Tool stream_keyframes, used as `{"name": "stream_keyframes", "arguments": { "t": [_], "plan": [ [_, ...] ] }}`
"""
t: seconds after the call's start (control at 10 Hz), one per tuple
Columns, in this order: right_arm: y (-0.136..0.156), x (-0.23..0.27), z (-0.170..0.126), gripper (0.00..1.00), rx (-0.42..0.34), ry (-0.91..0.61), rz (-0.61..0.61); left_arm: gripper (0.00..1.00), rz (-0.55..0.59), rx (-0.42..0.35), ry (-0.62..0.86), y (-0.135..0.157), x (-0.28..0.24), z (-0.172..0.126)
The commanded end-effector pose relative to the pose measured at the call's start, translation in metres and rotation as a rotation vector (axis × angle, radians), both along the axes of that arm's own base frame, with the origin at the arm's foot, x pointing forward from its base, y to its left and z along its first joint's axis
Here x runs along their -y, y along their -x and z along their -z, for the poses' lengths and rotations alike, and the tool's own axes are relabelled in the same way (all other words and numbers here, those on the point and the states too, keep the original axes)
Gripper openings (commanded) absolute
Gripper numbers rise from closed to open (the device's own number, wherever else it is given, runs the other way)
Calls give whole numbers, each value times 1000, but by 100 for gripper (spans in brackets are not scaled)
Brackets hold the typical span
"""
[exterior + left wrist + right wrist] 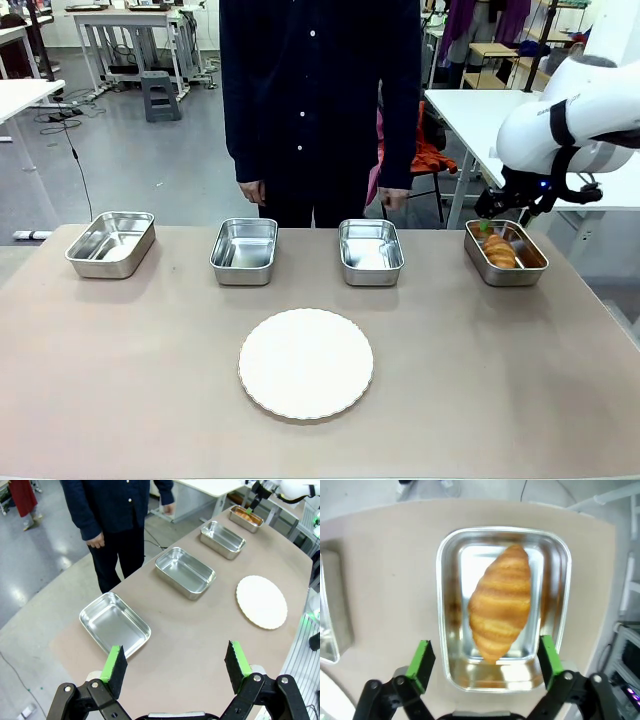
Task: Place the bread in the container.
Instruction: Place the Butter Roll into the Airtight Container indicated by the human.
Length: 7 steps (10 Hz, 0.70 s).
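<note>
Already the croissant [500, 601] lay flat inside the steel tray [447, 645] at the right end of the row, its length running along the tray and its golden ridges facing up. Directly above it hung the right gripper [482, 664], its jaws spread wide and holding nothing, the green pads [421, 660] standing on either side of the tray's near end without touching the pastry. From the front, that gripper [492, 212] sat just over the far edge of the tray [525, 274], with the croissant [499, 251] visible inside.

The left gripper [176, 665] hovered high over the left end of the table [190, 630], released as well, nothing between its pads [114, 666]. Three other steel trays [244, 250] stood in the same row, and a round white plate [306, 363] lay nearer the robot. A person in a dark shirt [318, 90] stood at the far side, hands [252, 191] down.
</note>
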State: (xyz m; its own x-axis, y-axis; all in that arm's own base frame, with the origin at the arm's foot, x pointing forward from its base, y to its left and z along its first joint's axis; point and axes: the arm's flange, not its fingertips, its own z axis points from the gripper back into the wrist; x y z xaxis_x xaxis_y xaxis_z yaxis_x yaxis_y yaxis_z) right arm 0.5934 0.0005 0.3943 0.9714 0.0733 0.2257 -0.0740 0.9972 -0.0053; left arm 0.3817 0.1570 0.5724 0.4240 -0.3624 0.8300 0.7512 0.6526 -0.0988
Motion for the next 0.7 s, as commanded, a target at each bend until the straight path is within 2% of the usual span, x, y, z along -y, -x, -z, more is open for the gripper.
{"name": "stream_keyframes", "arguments": {
  "t": [0.0,0.3,0.6],
  "plan": [
    [60,-32,-49,100,43,-12,-2,100,2,7,5,1,1,-1],
    [126,-78,-78,100,88,19,-19,100,2,7,5,1,1,-1],
    [200,-107,-67,100,94,2,-30,100,2,7,5,1,1,-1]
  ]
}}
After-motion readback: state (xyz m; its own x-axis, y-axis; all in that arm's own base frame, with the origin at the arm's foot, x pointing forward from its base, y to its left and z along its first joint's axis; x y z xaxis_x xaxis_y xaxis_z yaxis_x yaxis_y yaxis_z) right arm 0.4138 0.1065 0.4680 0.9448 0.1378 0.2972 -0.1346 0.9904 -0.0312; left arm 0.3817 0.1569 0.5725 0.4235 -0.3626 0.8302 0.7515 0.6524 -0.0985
